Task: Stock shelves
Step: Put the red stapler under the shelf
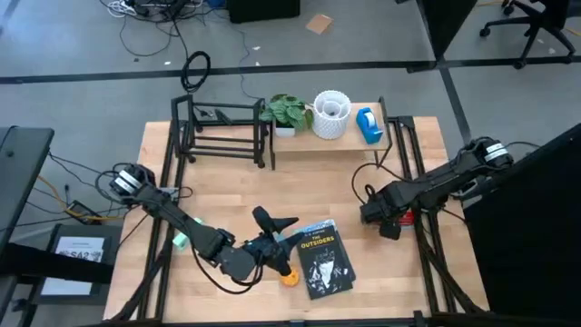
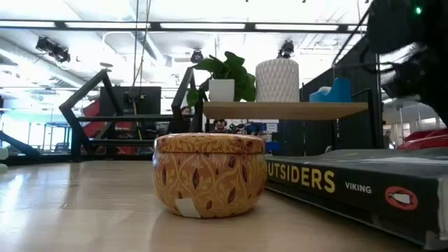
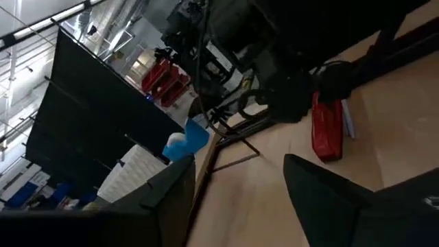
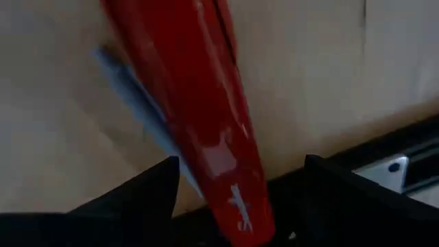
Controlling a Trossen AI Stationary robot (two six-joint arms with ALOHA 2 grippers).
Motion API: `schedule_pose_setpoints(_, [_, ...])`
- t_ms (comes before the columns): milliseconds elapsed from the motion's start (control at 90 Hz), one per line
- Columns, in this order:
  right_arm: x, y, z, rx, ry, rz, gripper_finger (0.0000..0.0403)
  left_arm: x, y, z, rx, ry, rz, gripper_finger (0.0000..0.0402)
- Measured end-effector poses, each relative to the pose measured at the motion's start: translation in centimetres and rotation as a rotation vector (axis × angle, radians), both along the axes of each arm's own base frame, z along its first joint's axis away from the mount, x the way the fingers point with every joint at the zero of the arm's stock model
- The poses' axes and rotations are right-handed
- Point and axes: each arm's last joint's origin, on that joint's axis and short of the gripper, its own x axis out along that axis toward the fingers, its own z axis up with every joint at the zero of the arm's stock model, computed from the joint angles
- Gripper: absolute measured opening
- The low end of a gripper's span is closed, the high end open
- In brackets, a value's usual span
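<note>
Along the desk's far edge the light plank-topped shelf on black legs (image 1: 304, 139) is part-stocked, while the black paperback book (image 1: 324, 260), gold patterned tin (image 2: 208, 173) and long red item (image 4: 199, 103) lie unshelved on the desk — left gripper (image 1: 275, 224) spread beside the book, right gripper (image 1: 388, 222) spread astride the red item.

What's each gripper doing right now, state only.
Left gripper: open, empty, raised near the book.
Right gripper: open, straddling the red object on the table, not closed on it.
</note>
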Motion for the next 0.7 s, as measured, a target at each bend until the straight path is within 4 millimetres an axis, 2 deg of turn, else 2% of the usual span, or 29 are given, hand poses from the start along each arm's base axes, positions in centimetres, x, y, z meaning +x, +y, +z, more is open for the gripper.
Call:
schedule_pose_setpoints(144, [-0.4,0.0,-1.4,0.031,-0.009,-0.04,0.0189,0.0,0.0,0.0,0.0,0.0,0.0,0.0203])
schedule_pose_setpoints(278, [-0.1,0.1,-1.3,0.059,-0.034,-0.094,0.0101,0.0,0.0,0.0,0.0,0.0,0.0,0.0203])
schedule_pose_setpoints(467, [2.2,-0.7,0.6,0.075,-0.15,-0.239,0.01,0.0,0.0,0.0,-0.003,-0.002,-0.004,0.0203])
schedule_pose_setpoints(611, [3.4,-3.4,1.6,0.05,-0.194,-0.559,0.01,0.1,0.0,0.1,-0.007,-0.005,-0.018,0.0203])
schedule_pose_setpoints(700, [3.5,-5.3,1.6,0.046,-0.196,-0.679,0.01,0.1,0.0,0.1,-0.007,-0.005,-0.019,0.0203])
